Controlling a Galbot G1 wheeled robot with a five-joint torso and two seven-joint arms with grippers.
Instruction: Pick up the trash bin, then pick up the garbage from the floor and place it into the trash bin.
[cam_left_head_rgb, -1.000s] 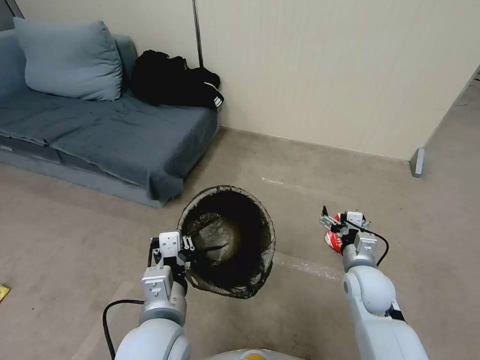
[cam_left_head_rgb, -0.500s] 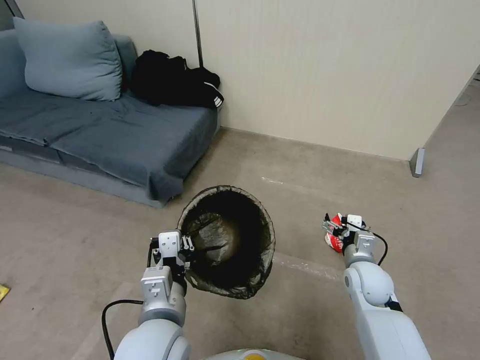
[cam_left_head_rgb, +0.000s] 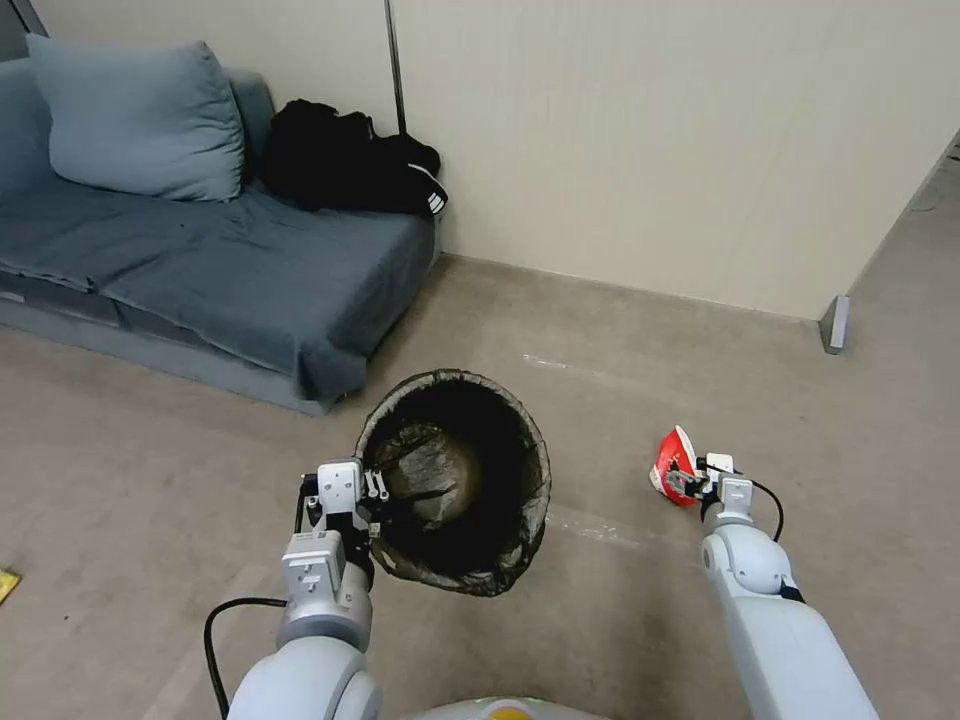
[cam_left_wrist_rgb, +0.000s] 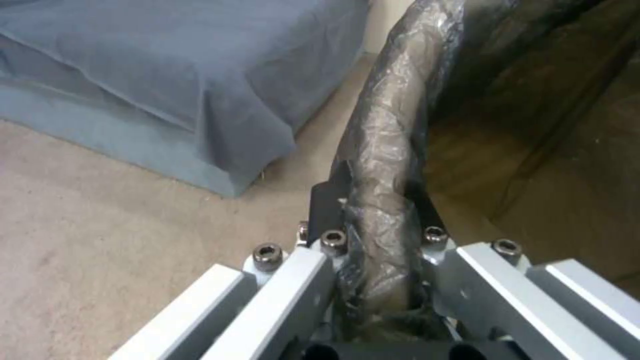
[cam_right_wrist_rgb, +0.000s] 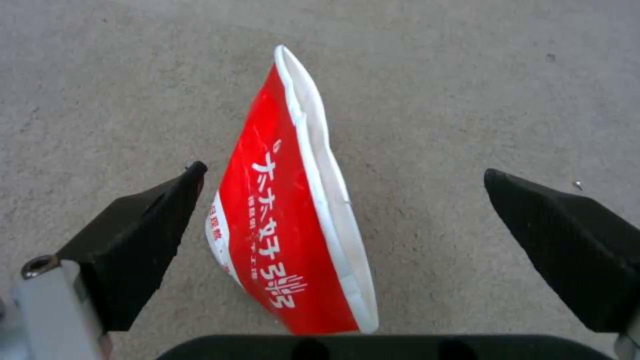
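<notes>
Bin step done: left gripper (cam_left_wrist_rgb: 377, 260) fingers clamped on trash bin (cam_left_head_rgb: 455, 480) rim, bin held off floor. Right gripper (cam_right_wrist_rgb: 343, 200) fingers spread wide around crushed red cup (cam_right_wrist_rgb: 293, 225) on floor. Grasp and drop-in remain.

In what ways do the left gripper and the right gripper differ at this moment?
The left gripper is shut on the lined rim of the trash bin; the right gripper is open, its fingers apart on either side of the crushed red-and-white cup, not touching it. The left gripper holds its load off the floor; the right gripper is low over the floor. Both point forward.
</notes>
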